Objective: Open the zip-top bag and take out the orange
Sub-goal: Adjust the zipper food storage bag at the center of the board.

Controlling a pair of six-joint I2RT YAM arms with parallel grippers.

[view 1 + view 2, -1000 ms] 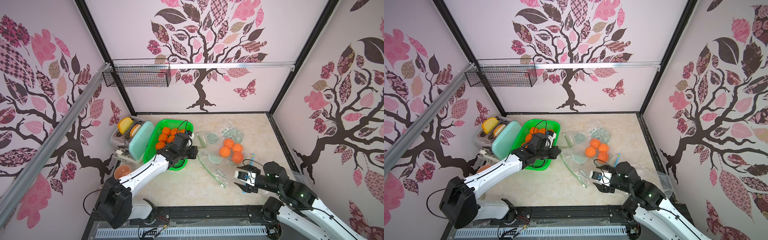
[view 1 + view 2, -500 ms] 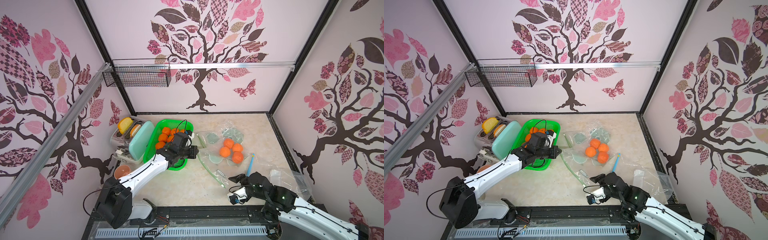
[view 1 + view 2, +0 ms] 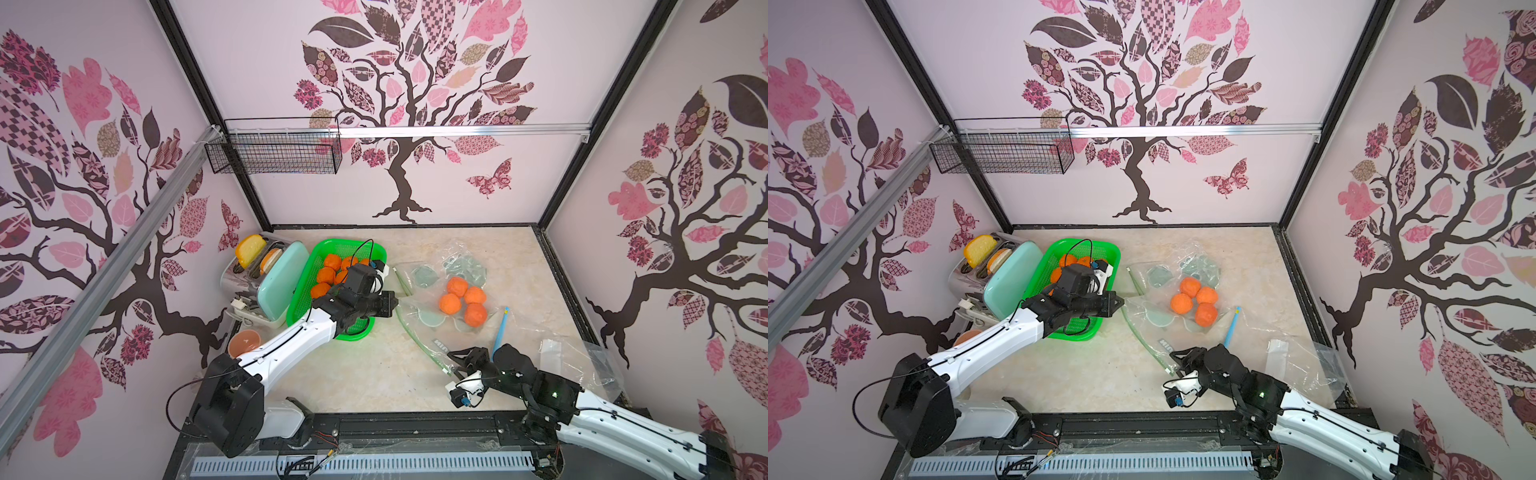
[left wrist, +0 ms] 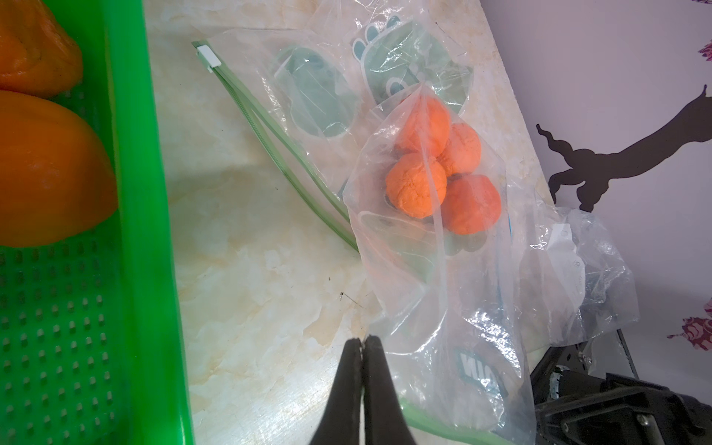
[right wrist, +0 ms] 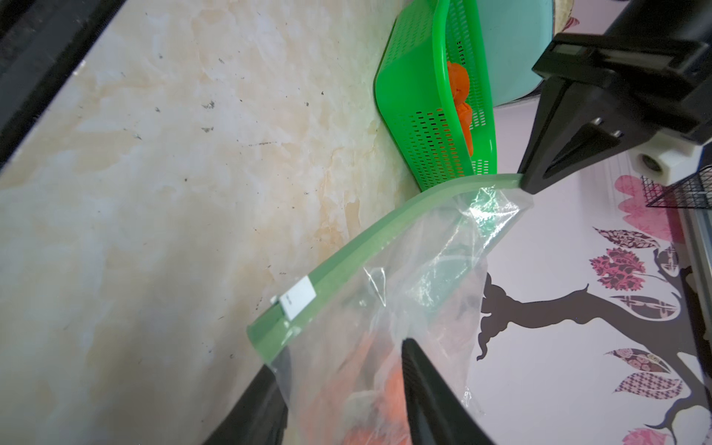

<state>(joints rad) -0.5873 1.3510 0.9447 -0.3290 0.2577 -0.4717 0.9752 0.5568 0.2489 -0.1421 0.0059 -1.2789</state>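
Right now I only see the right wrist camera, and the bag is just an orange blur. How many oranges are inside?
Observer: Four oranges, bunched together inside the zip-top bag, show in both top views.
Operator: Is anything lying beside my arm?
Observer: Yes, a crumpled clear bag lies beside the right arm, toward the right wall.
Operator: Anything else near the oranges?
Observer: A blue stick lies just beside them, on the right arm's side.

Move of the right tool [image 3: 454, 360] to the zip-top bag [image 5: 424, 277]
It has swung low toward the front edge of the tabletop [image 3: 365, 374], jaws narrowed and now straddling the bag's near corner.
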